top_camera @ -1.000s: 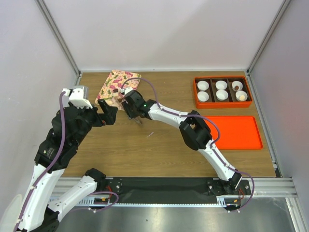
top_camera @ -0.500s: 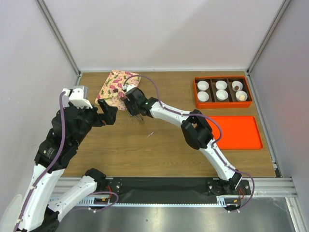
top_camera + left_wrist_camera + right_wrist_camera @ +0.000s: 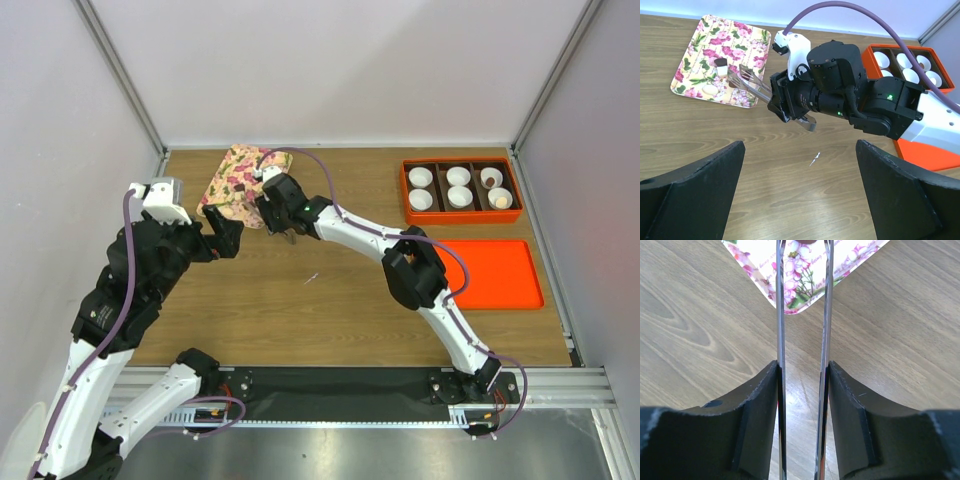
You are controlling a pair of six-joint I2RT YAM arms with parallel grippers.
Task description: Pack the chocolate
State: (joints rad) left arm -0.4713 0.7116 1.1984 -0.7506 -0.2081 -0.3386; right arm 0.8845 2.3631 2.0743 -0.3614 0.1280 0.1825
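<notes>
Brown chocolate, one small dark lump, sits on the flowery tray at the back left of the tabletop. Just beside it on the tray lie a small white piece and a pale round piece.

The tips of the long thin tongs are over the tray, right next to the chocolate. I cannot tell if they touch it. From the right wrist, a bit of brown shows at the very top edge, between the two tong blades.

The right gripper is part way closed and holds the tongs, with one finger pressing on each blade. The blades stand a little apart. The left gripper is wide open and holds nothing. It hangs above the bare wood near the tray.

A tiny white scrap lies on the wood near the right gripper. Far off to the right is the orange box with six white paper cups in it. The back right cup holds a second brown lump. In front of the box lies a flat orange tray.
</notes>
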